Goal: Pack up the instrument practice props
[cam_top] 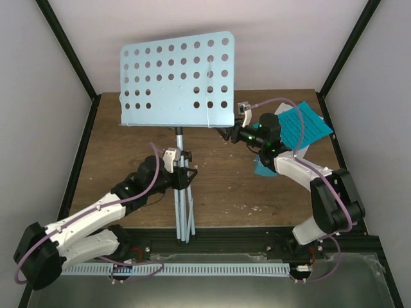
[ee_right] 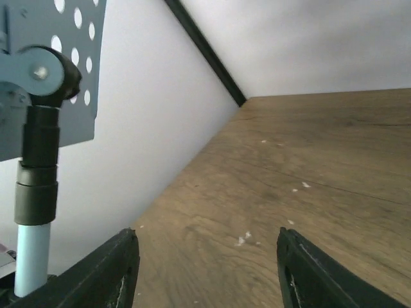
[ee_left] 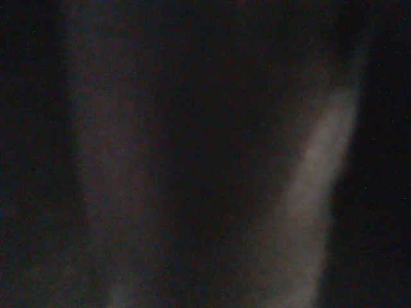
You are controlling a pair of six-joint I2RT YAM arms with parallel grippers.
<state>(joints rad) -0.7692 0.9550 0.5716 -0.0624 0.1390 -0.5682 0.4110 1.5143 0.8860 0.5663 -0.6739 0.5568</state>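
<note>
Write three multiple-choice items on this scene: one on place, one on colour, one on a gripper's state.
1. Where are the sheets? A. left front B. right rear of the table C. middle front
2. The stand's colour? A. red B. pale blue C. black
3. The right gripper is: A. shut on the sheets B. shut on a pole C. open, empty
Key: B, they lie far right at the back; B, its perforated plate is pale blue; C, its fingers stand apart, nothing between.

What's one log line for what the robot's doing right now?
left claw: at music stand pole, grip unclear | right claw: open, empty, beside stand | music sheets: on table, right side
</note>
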